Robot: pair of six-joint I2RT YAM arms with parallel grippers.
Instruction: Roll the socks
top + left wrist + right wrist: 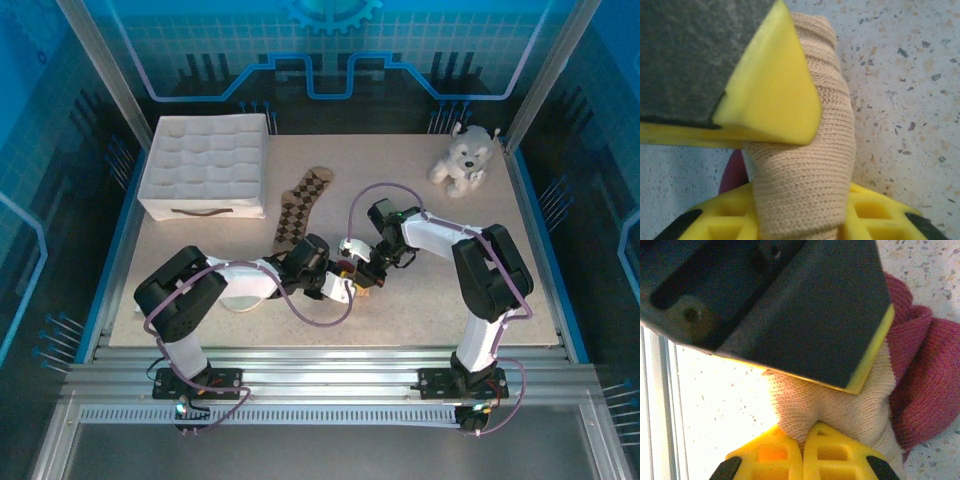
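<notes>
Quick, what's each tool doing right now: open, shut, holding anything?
Left tool: closed on the tan sock.
Right tool: closed, pinching the same sock.

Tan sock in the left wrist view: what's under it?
Dark red fabric peeks out beneath the tan sock, next to the left gripper's lower finger, with speckled table around. What lies directly below the roll is covered.

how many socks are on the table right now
2. The argyle sock lies flat left of centre, near the white box. The tan sock, dark red at one end, sits near the front, pinched by the left pincer and right pincer. Arms may hide more.
</notes>
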